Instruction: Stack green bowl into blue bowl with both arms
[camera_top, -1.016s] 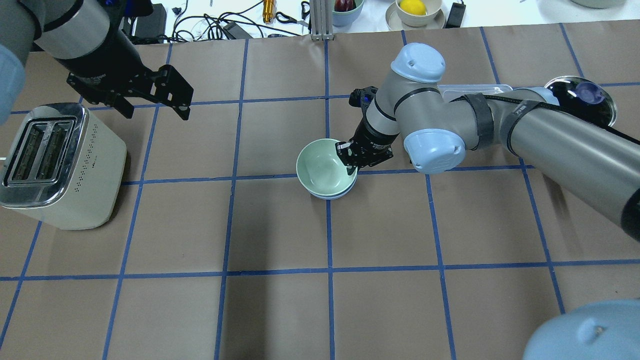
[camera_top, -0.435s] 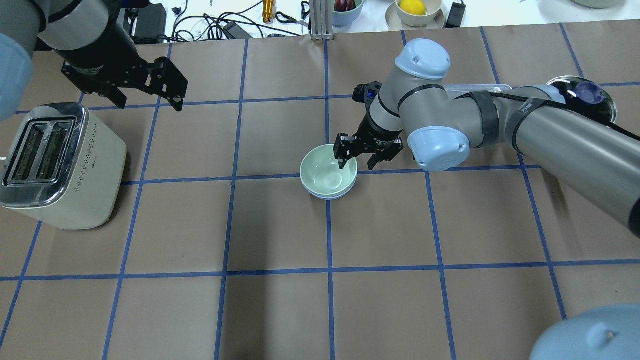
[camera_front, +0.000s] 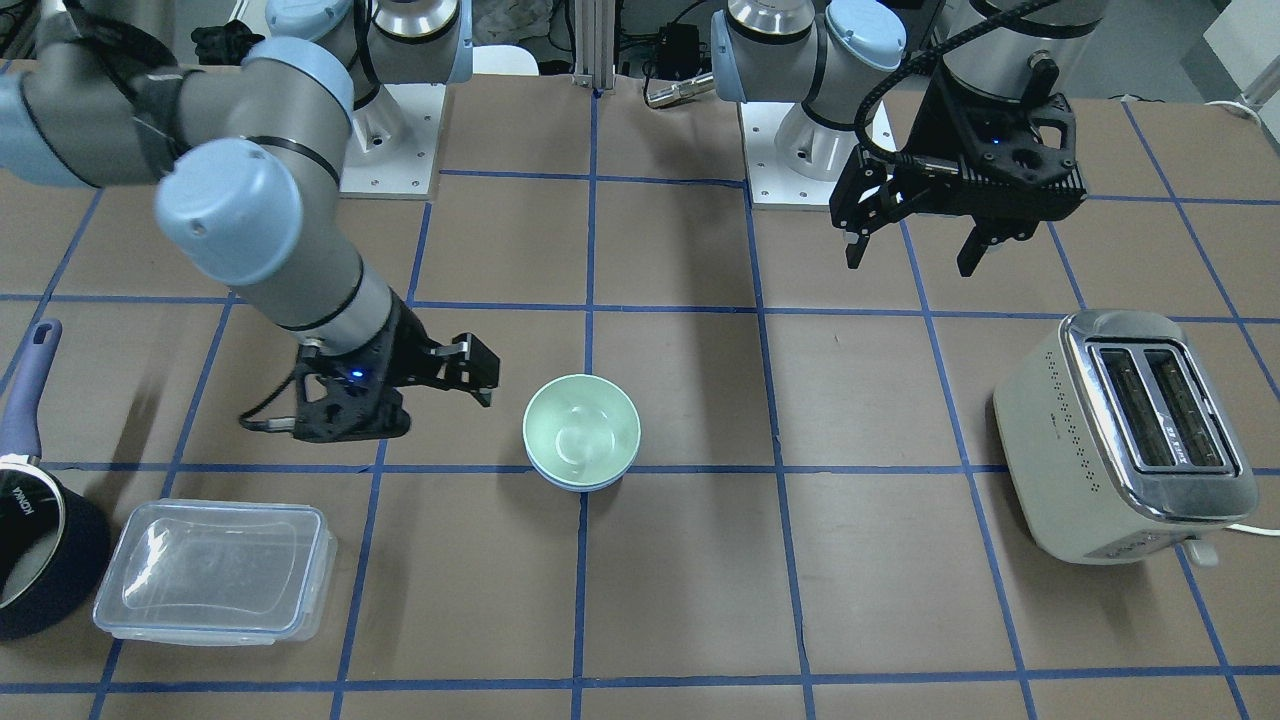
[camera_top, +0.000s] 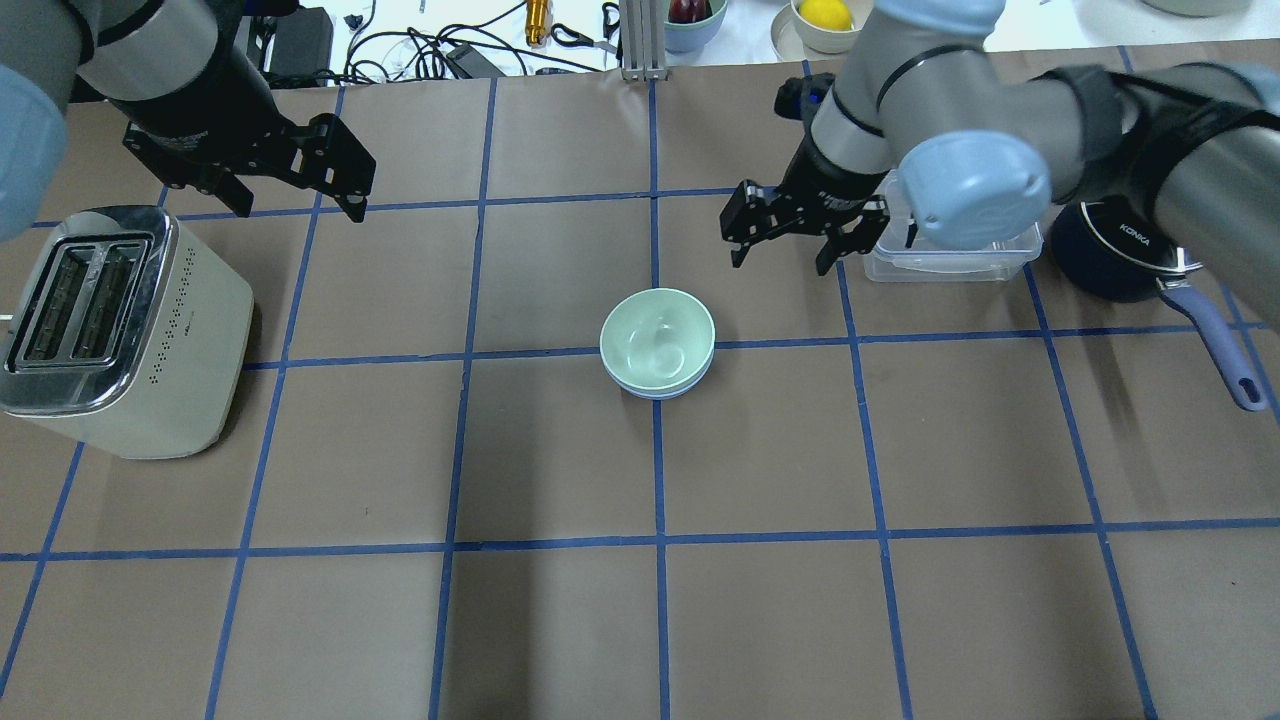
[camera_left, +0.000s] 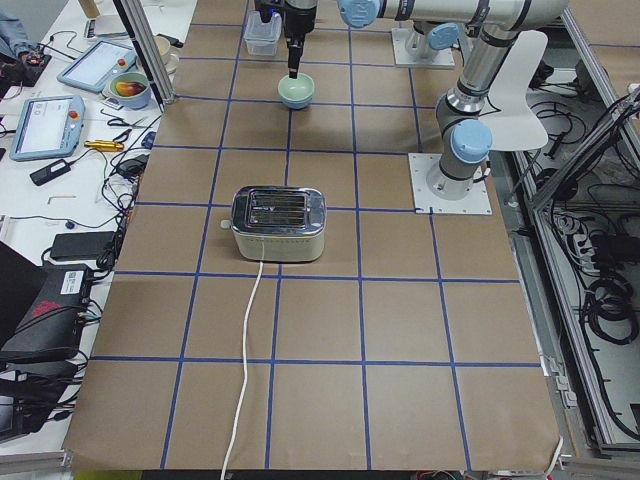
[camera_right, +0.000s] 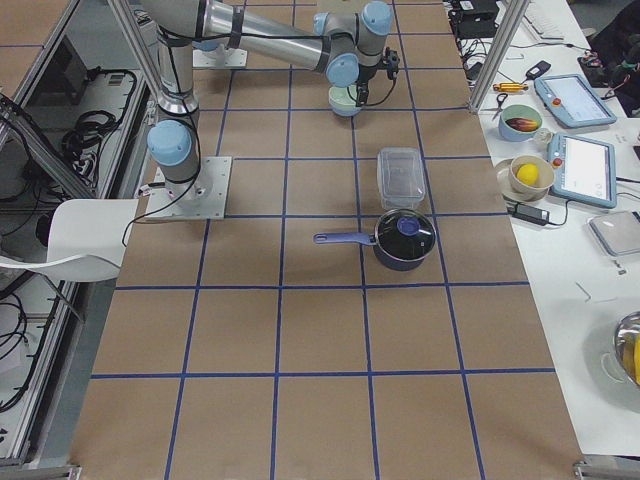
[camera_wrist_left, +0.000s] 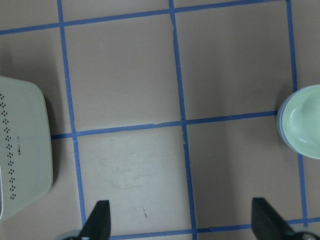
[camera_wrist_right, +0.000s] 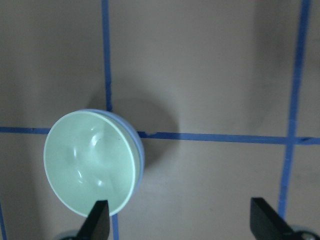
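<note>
Green bowl (camera_top: 655, 338) sits nested inside the blue bowl (camera_top: 660, 394), near the middle of the table; both grippers are empty.
From the left in the overhead view: a cream toaster (camera_top: 120, 330); beyond it the left gripper (camera_top: 300, 208), jaws wide apart; the stacked bowls on a tape crossing; the right gripper (camera_top: 779, 262), jaws also apart, clear of the bowls, beside a clear container (camera_top: 950, 262) and a dark saucepan (camera_top: 1110, 265).

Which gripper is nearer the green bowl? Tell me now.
Right. The right gripper hangs open a short way off the green bowl, on its far right side. The left gripper, also open, is much farther away to the left, by the toaster.
</note>
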